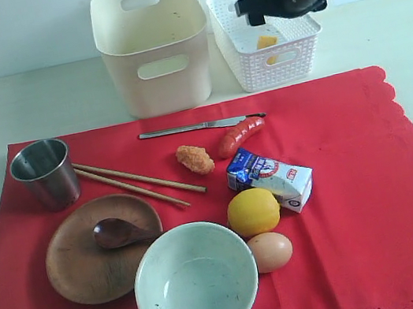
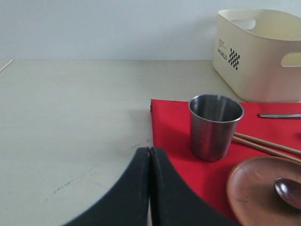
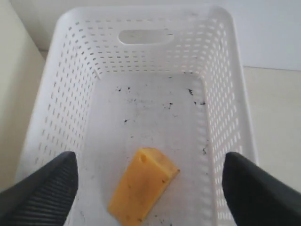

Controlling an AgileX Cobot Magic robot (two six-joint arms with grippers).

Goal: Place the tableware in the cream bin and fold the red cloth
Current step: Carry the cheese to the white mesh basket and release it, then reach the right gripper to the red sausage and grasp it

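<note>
Bowl (image 1: 196,284), pale and empty, sits nearest, at the front edge of the red cloth (image 1: 354,176), with an egg (image 1: 271,251) and a lemon (image 1: 252,211) just to its right. Left of it, a brown plate (image 1: 79,269) carries a dark spoon (image 1: 116,233). Behind these lie a milk carton (image 1: 269,178), slanting chopsticks (image 1: 135,181), and a steel cup (image 1: 44,173) near the cloth's rear left corner. Further back are a fried nugget (image 1: 194,159), a sausage (image 1: 240,136) and a knife (image 1: 194,128) lying flat. Beyond the cloth, on the pale bench (image 1: 393,33), stands the cream bin (image 1: 171,89), which looks empty, and to its right a white lattice basket (image 1: 272,71) holding a cheese (image 3: 143,183) wedge. The right hand (image 3: 149,165) hovers over the basket, fingers spread wide, gripping nothing. The left hand (image 2: 149,153), seen only from its own wrist, is clenched on nothing, well above bare bench near the cup. Judging by this, food is being sorted into the basket, and no tableware is binned yet. Next, the right hand would dip back into the basket and close on the cheese. Folding must wait until the cloth is bare.
</note>
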